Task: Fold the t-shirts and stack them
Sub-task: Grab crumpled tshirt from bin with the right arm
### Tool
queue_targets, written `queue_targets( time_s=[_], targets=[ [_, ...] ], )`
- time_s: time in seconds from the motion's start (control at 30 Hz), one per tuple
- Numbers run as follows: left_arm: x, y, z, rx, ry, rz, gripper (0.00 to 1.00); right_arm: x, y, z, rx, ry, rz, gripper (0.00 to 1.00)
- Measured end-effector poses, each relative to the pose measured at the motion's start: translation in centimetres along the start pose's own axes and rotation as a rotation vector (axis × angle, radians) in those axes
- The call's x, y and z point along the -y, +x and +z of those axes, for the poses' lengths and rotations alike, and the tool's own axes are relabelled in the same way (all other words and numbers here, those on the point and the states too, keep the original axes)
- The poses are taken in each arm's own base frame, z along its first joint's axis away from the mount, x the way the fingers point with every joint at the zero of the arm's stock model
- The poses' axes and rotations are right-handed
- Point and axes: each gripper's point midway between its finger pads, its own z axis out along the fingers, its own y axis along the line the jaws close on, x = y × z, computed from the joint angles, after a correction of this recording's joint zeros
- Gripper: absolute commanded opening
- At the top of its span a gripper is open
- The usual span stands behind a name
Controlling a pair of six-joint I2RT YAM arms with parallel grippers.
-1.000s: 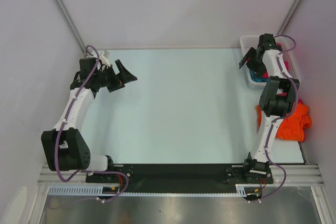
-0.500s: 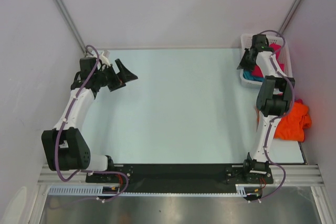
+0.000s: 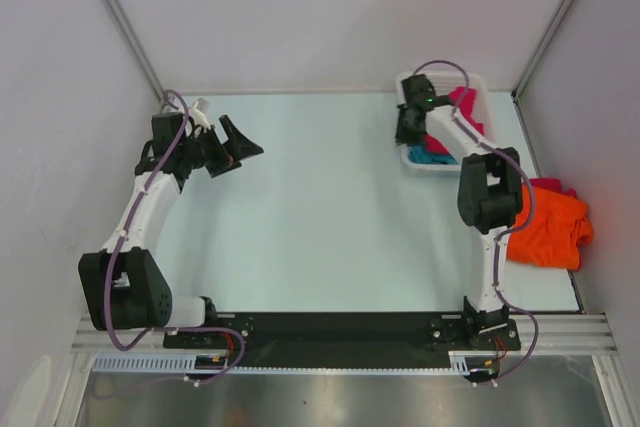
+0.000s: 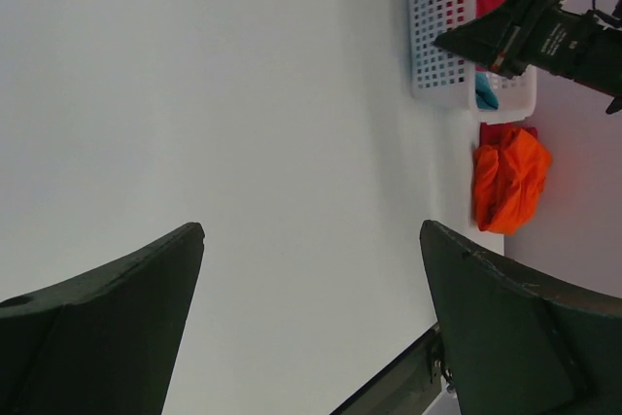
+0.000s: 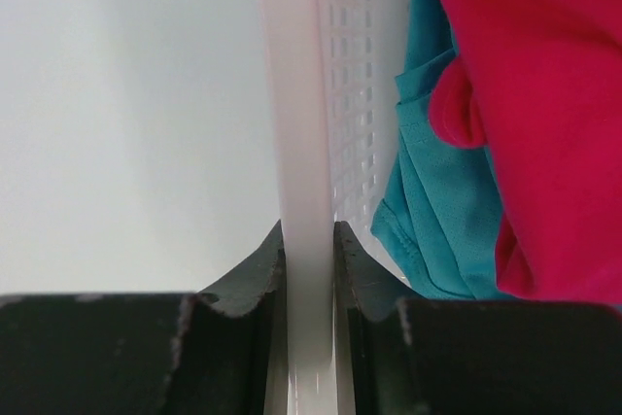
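Observation:
A white mesh basket [image 3: 420, 168] stands at the back right of the table. It holds a crimson-pink t-shirt [image 3: 464, 107] and a teal t-shirt [image 3: 432, 157]. My right gripper [image 3: 408, 125] is shut on the basket's left rim [image 5: 296, 94], one finger outside and one inside the wall. In the right wrist view the teal t-shirt [image 5: 437, 211] lies under the crimson-pink t-shirt [image 5: 535, 94]. A bright orange t-shirt [image 3: 545, 227] lies crumpled on the table at the right edge. My left gripper [image 3: 240, 142] hangs open over the back left with nothing in it [image 4: 311, 230].
A strip of red cloth [image 3: 555, 187] shows at the far edge of the orange t-shirt. Slanted metal posts [image 3: 120, 22] and white walls bound the table on three sides. The black base rail [image 3: 340, 332] runs along the near edge.
My right gripper has shut on the basket's rim and pulled the basket left, away from the right wall. The orange t-shirt now shows more fully. The left arm has stayed put.

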Motion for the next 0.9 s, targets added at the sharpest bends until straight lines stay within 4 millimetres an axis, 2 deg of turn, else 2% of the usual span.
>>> queue_targets(
  time_s=[0.13, 0.27, 0.33, 0.43, 0.53, 0.73, 0.8, 0.83, 0.9],
  targets=[
    [0.8, -0.3, -0.8, 0.021, 0.012, 0.021, 0.99, -10.4, 4.8, -1.5, -0.032, -0.139, -0.160, 0.00],
    [1.6, -0.4, -1.3, 0.034, 0.029, 0.035, 0.99, -20.3, 11.9, -4.3, -0.078, -0.301, -0.314, 0.00],
    [1.7, -0.3, -1.5, 0.032, 0.037, 0.037, 0.99, -23.9, 15.1, -5.7, -0.095, -0.371, -0.365, 0.00],
    [1.7, 0.1, -1.6, 0.025, 0.041, 0.034, 0.99, -28.1, 19.8, -7.8, -0.122, -0.469, -0.413, 0.00],
    [1.9, 0.3, -1.8, 0.024, 0.042, 0.034, 0.99, -30.8, 23.1, -9.6, -0.143, -0.554, -0.421, 0.00],
    [2.5, 0.4, -2.5, 0.034, 0.048, 0.043, 0.99, -33.2, 27.0, -11.7, -0.165, -0.644, -0.403, 0.01],
    [2.6, 0.4, -2.6, 0.035, 0.050, 0.046, 0.99, -33.7, 27.7, -12.2, -0.170, -0.666, -0.392, 0.12],
    [2.6, 0.4, -2.7, 0.035, 0.049, 0.045, 0.99, -33.9, 27.9, -12.4, -0.173, -0.675, -0.387, 0.33],
    [2.6, 0.6, -2.8, 0.031, 0.046, 0.045, 0.99, -34.1, 28.1, -12.6, -0.180, -0.684, -0.381, 0.43]
  ],
)
